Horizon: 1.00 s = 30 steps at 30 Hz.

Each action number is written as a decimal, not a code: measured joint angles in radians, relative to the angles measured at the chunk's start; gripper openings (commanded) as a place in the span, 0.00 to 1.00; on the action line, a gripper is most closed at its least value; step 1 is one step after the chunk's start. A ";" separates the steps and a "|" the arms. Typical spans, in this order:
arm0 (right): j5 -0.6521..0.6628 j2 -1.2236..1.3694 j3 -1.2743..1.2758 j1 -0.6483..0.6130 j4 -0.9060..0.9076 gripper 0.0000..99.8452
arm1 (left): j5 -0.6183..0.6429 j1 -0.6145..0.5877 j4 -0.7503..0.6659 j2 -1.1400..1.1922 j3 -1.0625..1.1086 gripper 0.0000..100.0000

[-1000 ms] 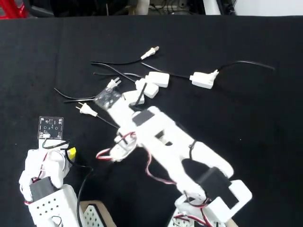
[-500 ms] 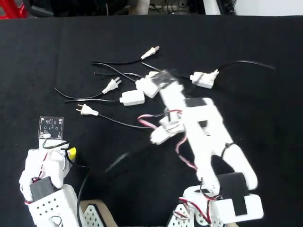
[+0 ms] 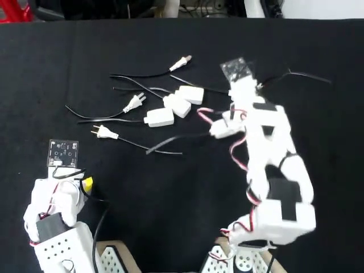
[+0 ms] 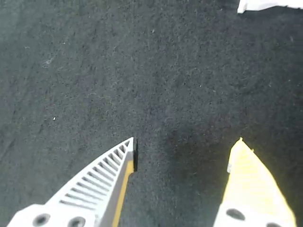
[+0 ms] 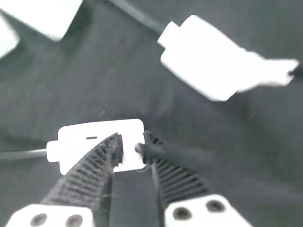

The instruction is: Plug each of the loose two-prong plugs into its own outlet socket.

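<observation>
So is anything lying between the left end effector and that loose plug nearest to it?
Nothing visible does. The left end effector hangs open over bare black cloth, and in the high view nothing but cloth separates that arm from the nearest loose plug.

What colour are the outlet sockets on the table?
White; the outlet sockets show best in the high view.

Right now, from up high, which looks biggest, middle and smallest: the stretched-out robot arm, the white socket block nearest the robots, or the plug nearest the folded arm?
1. Largest by far: stretched-out right arm.
2. Middle: white socket block.
3. Smallest: two-prong plug, shorter and thinner than the block.
</observation>
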 measured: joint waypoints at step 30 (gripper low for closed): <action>-0.075 0.126 -0.901 0.026 0.928 0.20 | 0.106 0.301 0.114 0.187 -0.341 0.31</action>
